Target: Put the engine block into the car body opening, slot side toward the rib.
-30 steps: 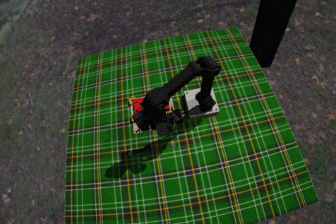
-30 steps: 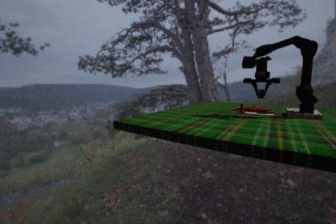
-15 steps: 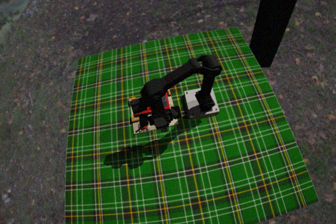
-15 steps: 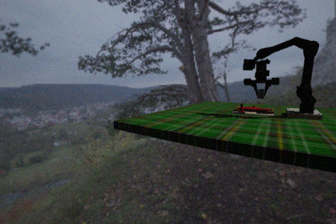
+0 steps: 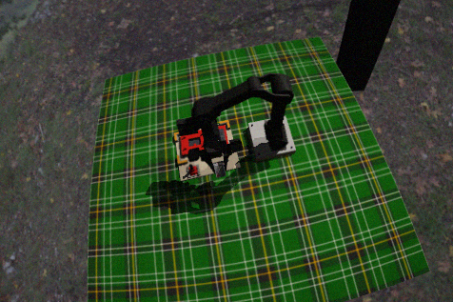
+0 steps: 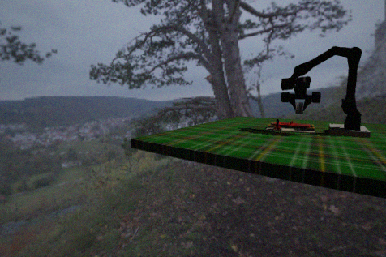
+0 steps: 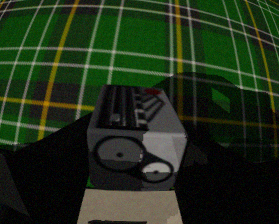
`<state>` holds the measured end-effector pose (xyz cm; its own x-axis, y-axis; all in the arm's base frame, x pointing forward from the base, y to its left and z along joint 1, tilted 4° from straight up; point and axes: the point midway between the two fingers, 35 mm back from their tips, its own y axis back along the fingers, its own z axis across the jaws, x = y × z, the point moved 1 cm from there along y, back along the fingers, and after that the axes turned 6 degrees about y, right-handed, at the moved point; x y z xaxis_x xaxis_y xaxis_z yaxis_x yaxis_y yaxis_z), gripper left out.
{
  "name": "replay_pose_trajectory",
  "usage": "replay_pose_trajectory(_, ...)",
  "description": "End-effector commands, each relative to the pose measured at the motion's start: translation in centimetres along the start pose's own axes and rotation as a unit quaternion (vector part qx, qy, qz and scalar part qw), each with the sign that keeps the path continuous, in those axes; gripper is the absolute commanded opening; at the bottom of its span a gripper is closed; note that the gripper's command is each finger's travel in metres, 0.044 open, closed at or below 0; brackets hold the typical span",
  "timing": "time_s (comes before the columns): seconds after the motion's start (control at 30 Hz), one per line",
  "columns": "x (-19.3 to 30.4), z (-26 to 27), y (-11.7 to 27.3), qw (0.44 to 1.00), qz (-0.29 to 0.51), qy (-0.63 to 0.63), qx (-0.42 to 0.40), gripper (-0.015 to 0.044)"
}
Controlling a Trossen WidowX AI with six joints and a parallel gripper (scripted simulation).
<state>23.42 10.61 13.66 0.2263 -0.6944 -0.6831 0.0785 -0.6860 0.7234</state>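
Observation:
The grey engine block [image 5: 220, 169] [image 6: 299, 107] [image 7: 165, 142] is held between the fingers of my gripper [image 5: 219, 167] [image 6: 299, 109] [image 7: 131, 123]. The wrist view shows its dark ribbed top with a red spot and two round pulleys on the side toward the camera. In the exterior view my gripper and the block hang in the air above the red car body [image 5: 186, 147] [image 6: 292, 123], with a gap between. The arm covers part of the car body in the top view. I cannot make out the opening or the rib.
The car body lies with a cream base [image 5: 202, 167] [image 7: 132, 204]. A small red part with a dark post [image 6: 277, 123] stands at its edge. The arm's pale mounting plate [image 5: 259, 139] is beside it. A tall dark pillar [image 5: 373, 23] stands beyond the plaid table [image 5: 285, 247] [image 6: 203, 139].

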Motion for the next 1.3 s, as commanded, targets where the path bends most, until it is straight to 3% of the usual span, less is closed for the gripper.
replay_pose_trajectory(0.0,0.5,0.2,-0.6,1.000,-0.016,0.000,0.002,0.0000)
replay_pose_trajectory(1.27,5.4,0.7,-6.6,1.000,-0.016,0.000,0.002,0.0000)
